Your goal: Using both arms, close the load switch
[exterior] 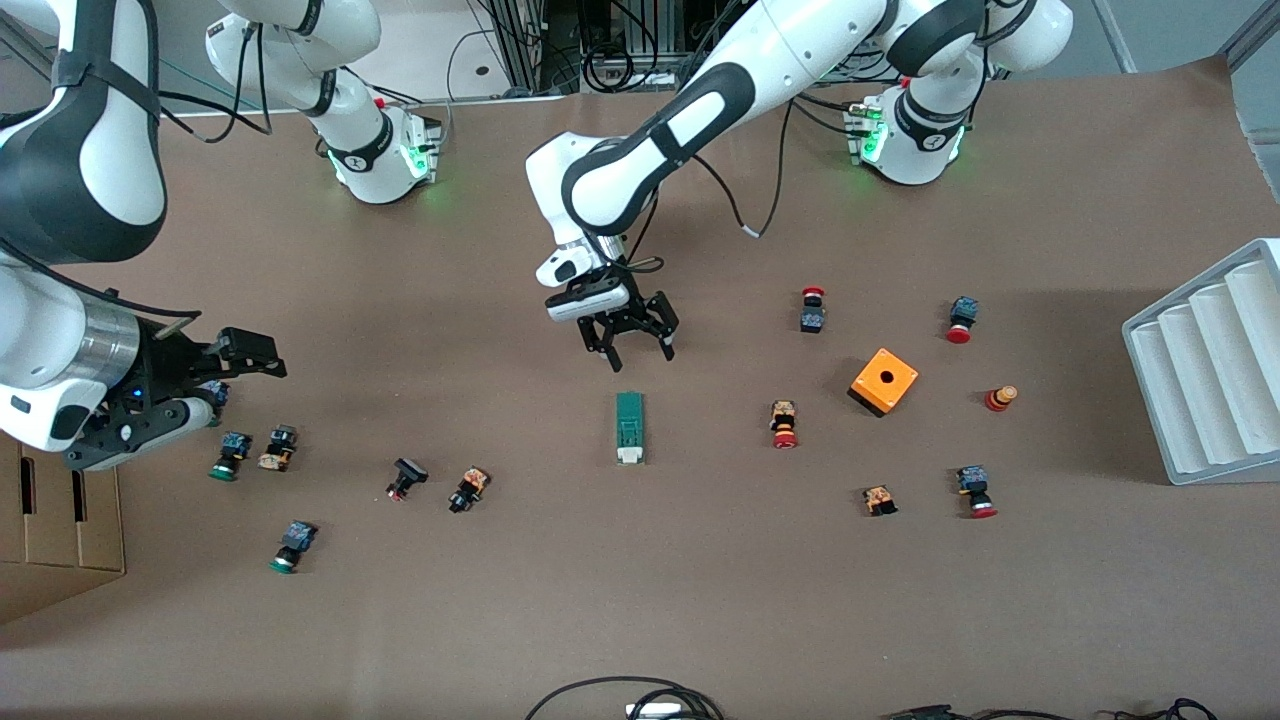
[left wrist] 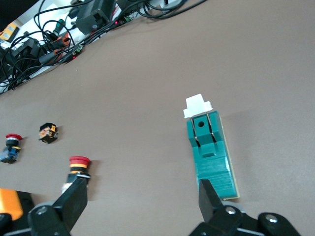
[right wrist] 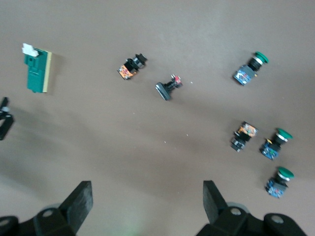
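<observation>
The load switch (exterior: 629, 427) is a narrow green block lying flat at mid-table, its white tab (exterior: 629, 455) at the end nearer the front camera. My left gripper (exterior: 641, 356) hangs open well above the table by the switch's green end, farther from the camera. In the left wrist view the switch (left wrist: 211, 152) lies beside one fingertip (left wrist: 209, 196), and the left gripper (left wrist: 141, 196) holds nothing. My right gripper (exterior: 235, 368) is open and empty, raised over the push-buttons at the right arm's end. Its own view (right wrist: 147, 196) shows the switch (right wrist: 37, 73) far off.
An orange cube with a hole (exterior: 884, 381) and several red push-buttons (exterior: 784, 425) lie toward the left arm's end. Several green and black push-buttons (exterior: 229, 455) lie under the right gripper. A grey ribbed tray (exterior: 1210, 360) and a cardboard box (exterior: 50, 520) stand at the table ends.
</observation>
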Robot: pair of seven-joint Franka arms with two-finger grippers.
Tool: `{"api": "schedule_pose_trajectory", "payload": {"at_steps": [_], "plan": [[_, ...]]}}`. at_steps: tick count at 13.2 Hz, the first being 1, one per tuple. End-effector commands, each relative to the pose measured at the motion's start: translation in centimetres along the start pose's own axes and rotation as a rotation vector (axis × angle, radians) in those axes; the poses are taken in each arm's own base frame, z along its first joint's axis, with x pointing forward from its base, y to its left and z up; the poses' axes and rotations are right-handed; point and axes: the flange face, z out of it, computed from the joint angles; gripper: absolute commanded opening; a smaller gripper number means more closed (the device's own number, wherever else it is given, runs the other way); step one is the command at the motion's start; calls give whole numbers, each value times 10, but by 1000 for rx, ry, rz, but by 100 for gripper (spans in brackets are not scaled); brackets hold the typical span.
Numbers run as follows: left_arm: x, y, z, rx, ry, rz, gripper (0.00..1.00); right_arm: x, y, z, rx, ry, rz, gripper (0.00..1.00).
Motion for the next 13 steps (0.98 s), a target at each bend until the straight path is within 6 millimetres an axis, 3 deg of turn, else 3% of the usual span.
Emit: {"api": "schedule_pose_trajectory", "payload": {"at_steps": [1, 4, 8, 12, 13], "plan": [[40, -29, -19, -53, -84, 97, 100, -13, -42, -12, -113, -18, 45, 100], [74, -64, -26, -103, -164, 156, 100, -22, -58, -21, -142, -11, 37, 100], [99, -97, -25, -160, -240, 179, 100, -24, -52, -22, -128, -10, 44, 100], [148, -151, -21, -283, -324, 212, 100, -23, -59, -17, -129, -42, 43, 100], [161, -175, -15, -303, -340, 199, 100, -22, -62, -15, -131, -45, 45, 100]]}}
